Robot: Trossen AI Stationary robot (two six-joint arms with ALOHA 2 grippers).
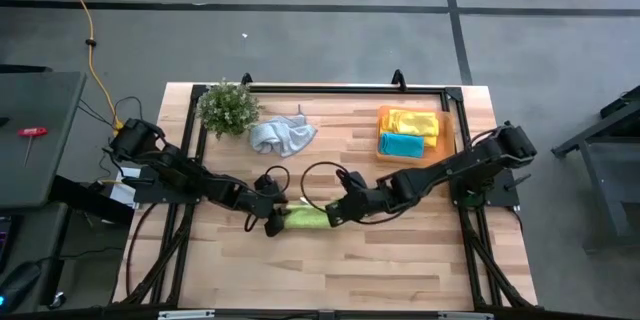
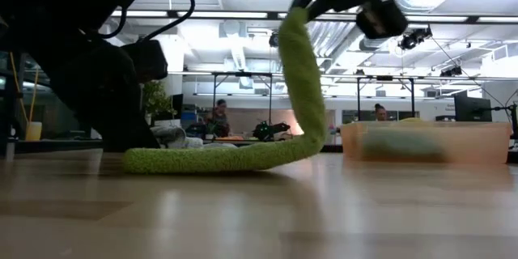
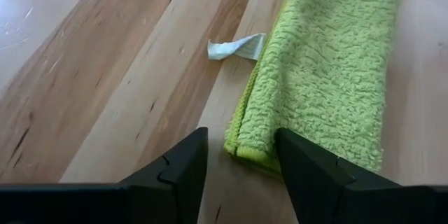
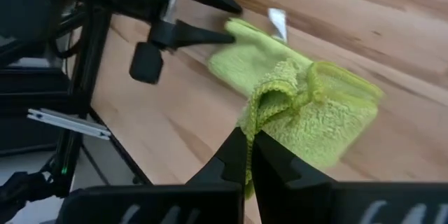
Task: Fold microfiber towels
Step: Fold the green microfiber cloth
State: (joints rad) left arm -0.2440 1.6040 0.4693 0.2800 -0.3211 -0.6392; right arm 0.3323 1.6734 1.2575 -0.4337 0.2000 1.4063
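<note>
A lime green towel [image 1: 305, 218] lies folded into a long strip at the table's middle, near the front. My right gripper [image 4: 250, 157] is shut on one end of it and holds that end up; the other end rests flat on the wood [image 2: 186, 160]. My left gripper [image 3: 241, 175] is open and low at that resting end, one finger on either side of the strip's corner [image 3: 241, 147]; I cannot tell whether they touch it. A small white tag [image 3: 236, 47] sticks out from the towel's side. My right gripper pinches the towel's raised end at its bunched hem [image 4: 269, 101] between its two shut fingers, more than one layer. The fingers slant down from the table's right side. The towel curves down from the hold [image 2: 303, 73], and its other end lies on the table.
A crumpled pale grey-blue towel [image 1: 282, 137] lies at the back, beside a small green plant [image 1: 228, 107]. At the back right an orange tray [image 1: 445, 132] holds a yellow towel [image 1: 412, 121] and a teal one [image 1: 400, 145]. Bare wood lies along the front edge.
</note>
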